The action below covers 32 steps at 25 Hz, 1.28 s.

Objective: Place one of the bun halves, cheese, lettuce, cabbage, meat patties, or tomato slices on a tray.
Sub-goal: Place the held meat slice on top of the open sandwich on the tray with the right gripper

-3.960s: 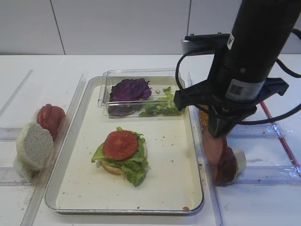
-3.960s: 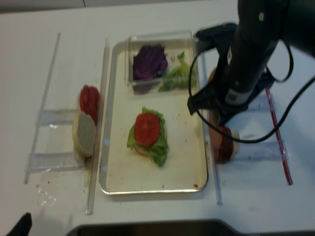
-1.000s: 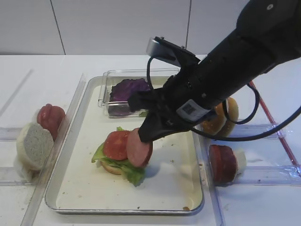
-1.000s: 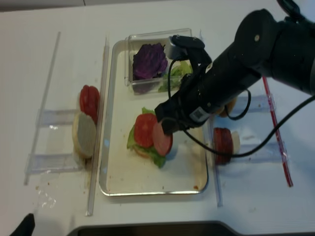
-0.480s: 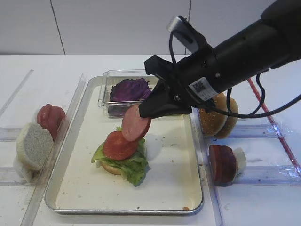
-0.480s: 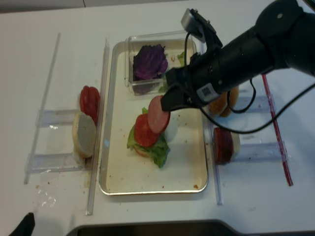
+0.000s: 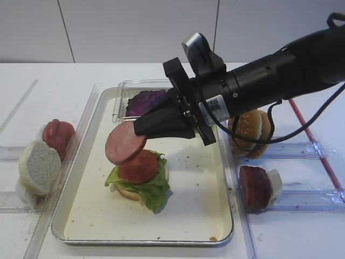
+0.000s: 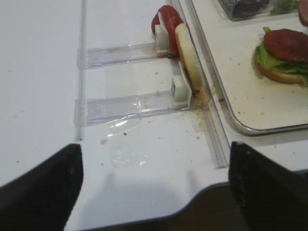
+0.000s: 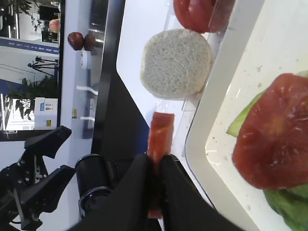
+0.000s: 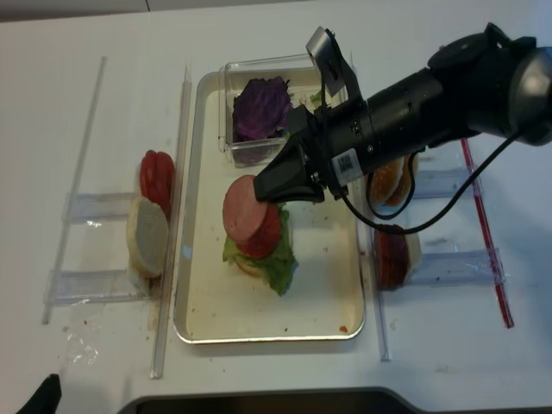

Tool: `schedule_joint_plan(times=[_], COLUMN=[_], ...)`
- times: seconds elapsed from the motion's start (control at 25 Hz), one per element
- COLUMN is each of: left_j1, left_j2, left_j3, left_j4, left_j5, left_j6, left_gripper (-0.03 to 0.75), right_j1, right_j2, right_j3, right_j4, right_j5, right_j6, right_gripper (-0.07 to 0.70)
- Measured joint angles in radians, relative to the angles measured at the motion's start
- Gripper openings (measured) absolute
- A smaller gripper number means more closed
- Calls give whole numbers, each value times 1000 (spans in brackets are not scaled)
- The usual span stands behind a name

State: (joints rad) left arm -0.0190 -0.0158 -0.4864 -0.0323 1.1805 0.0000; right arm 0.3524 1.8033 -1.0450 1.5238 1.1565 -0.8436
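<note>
Pink meat patty (image 7: 125, 142) pinched in right tool (image 7: 141, 129), above tomato slice (image 7: 142, 166), left tool's jaws wide.

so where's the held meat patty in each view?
Exterior high: held meat patty, left of centre, above the tomato slice, gripped by the right hand.
Right wrist: edge-on, centre-bottom, between the fingers.
Left wrist: only a sliver at the top right corner.
Realsense: centre, over the stack.
Shared landmark: the tray.
</note>
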Motion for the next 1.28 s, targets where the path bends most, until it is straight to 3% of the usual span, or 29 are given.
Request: schedule_joint_plan(times=[0.44,1.28], left_j1=[0,0], left_j2=[0,0], left_j3=[0,0], left_j4=[0,0], left_j5=[0,0], left_j6=[0,0], left_gripper=[566,566], right_j1=[0,-32], right_j2=[93,164], right_j3=[0,0], right_j4=[39,34], right_j5=[5,-39], right_j6=[-42,-62], right_gripper=[78,78])
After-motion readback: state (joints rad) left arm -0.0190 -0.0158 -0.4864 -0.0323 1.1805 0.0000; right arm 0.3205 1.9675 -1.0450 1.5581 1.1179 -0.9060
